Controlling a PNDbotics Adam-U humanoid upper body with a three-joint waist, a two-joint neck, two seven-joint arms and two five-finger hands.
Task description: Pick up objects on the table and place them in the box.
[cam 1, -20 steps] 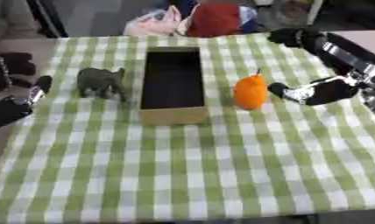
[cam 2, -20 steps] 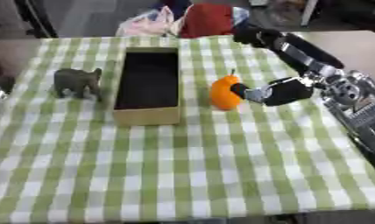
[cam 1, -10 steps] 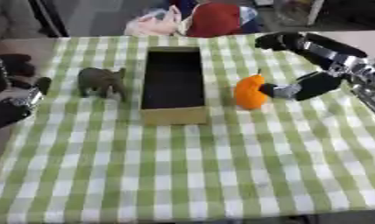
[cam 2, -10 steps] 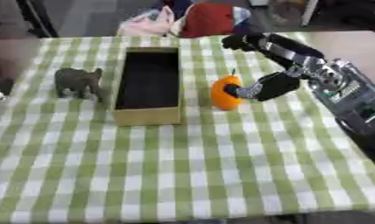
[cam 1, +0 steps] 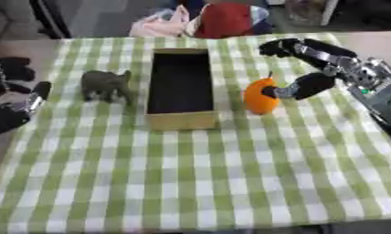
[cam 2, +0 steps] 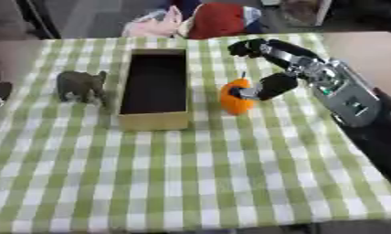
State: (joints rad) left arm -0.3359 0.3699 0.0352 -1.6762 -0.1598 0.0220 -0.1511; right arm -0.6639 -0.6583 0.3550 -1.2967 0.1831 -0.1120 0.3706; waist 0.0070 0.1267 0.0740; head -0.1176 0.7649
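The right arm reached in from the right side, forearm slanting up and leftward over the desk (cam 2: 230, 183). Its robot hand (cam 2: 291, 64) was spread, the fingers (cam 2: 250, 45) arched forward and leftward, the thumb (cam 2: 266, 87) pointing down-left, apart from them. The left robot hand (cam 1: 11, 98) sat at the left edge, dark fingers up; their curl could not be made out.

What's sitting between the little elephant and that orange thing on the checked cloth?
The open cardboard box, apparently empty, stands between the elephant and the orange fruit; the left eye view shows it plainly. The right hand touches the fruit's right side.
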